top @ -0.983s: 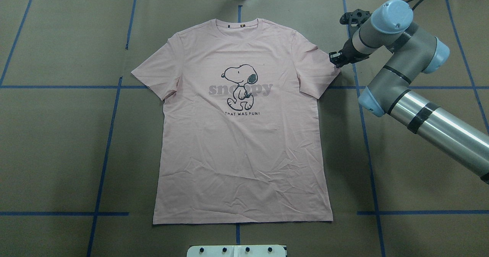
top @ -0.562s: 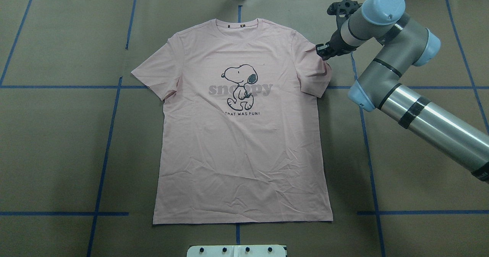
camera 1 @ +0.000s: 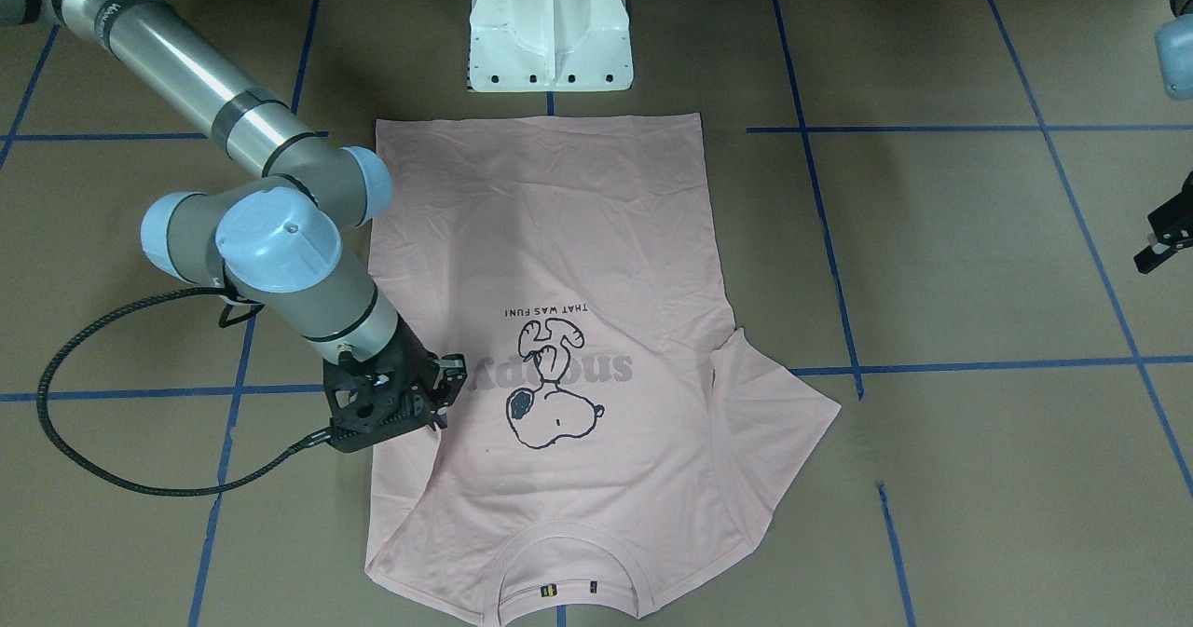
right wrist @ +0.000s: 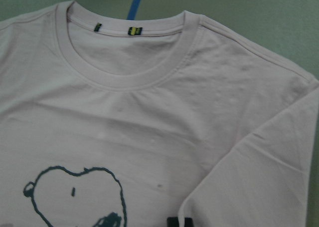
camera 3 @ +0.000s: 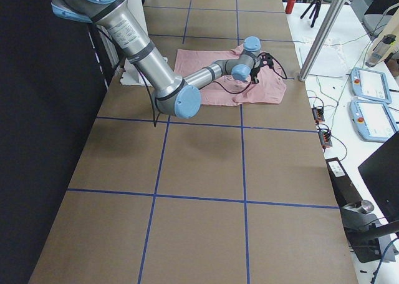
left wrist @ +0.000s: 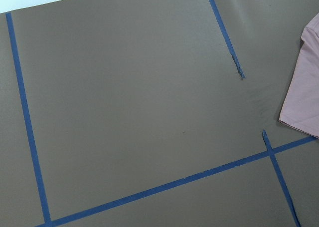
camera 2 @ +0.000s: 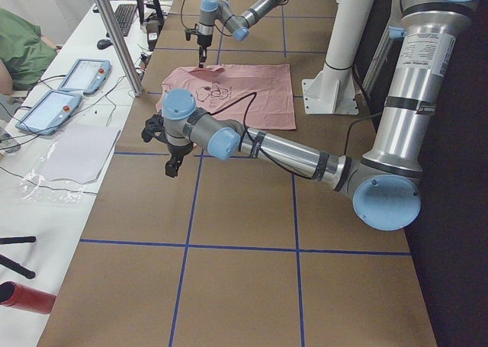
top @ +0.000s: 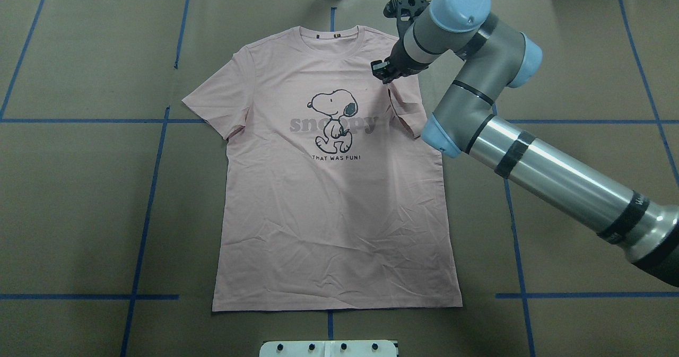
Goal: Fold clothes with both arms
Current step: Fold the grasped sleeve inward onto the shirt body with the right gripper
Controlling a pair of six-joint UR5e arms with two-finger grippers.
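The pale pink Snoopy T-shirt (top: 329,214) lies flat, print up, collar at the far edge; it also shows in the front view (camera 1: 559,236). My right gripper (top: 381,71) is shut on the shirt's right sleeve (top: 406,113) and holds it folded inward over the chest, beside the lettering. It shows in the front view (camera 1: 445,387) and the right wrist view (right wrist: 179,221). The other sleeve (top: 212,102) lies flat. My left gripper (camera 1: 1156,250) hovers off to the side above bare table (camera 2: 171,166); I cannot tell whether it is open. The left wrist view shows only a sleeve edge (left wrist: 304,87).
The white pedestal base (camera 1: 550,40) stands at the shirt's hem end. Blue tape lines (top: 143,214) cross the brown table. Tablets (camera 2: 76,76) and a metal post (camera 2: 114,34) stand on the operators' side beyond the collar.
My right gripper has moved left from the shirt's outer right edge to over the chest, carrying the sleeve, which now lies folded inward. The shirt's body has not shifted.
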